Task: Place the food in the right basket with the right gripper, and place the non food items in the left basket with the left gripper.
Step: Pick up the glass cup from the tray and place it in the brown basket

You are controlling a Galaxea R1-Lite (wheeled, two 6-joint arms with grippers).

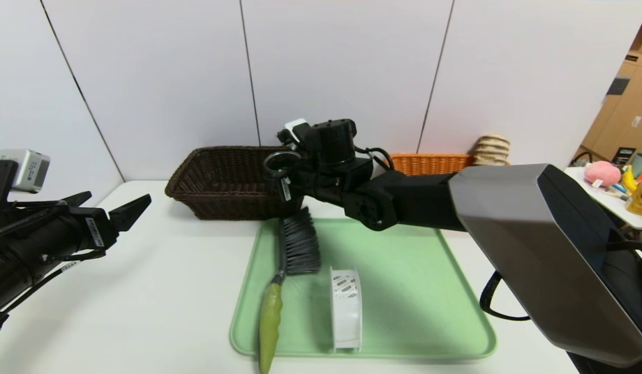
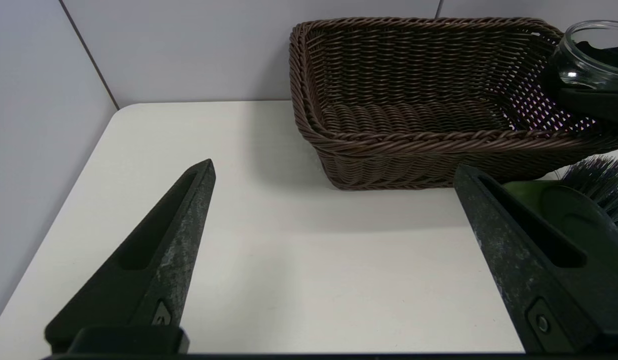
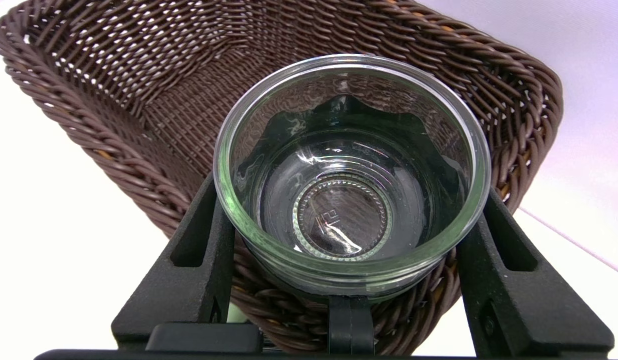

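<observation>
My right gripper [image 1: 281,166] [image 3: 350,192] is shut on the clear glass cup [image 1: 282,162] [image 3: 351,175] and holds it upright over the right end of the dark brown left basket [image 1: 222,182] [image 3: 114,150] [image 2: 414,140], which looks empty. The left gripper [image 1: 118,200] [image 2: 334,167] hovers open over bare table, left of that basket, with nothing between its fingers. A grey brush [image 1: 299,244] [image 2: 601,185] with a green handle and a white spool [image 1: 346,306] lie on the green tray [image 1: 414,291]. The orange-tan right basket [image 1: 430,163] stands behind my right arm with a striped roll [image 1: 491,149] in it.
The white table [image 1: 170,291] backs onto a panelled wall. A side table [image 1: 619,208] with a pink toy and bottles stands off to the right. My right arm stretches across above the tray's far edge.
</observation>
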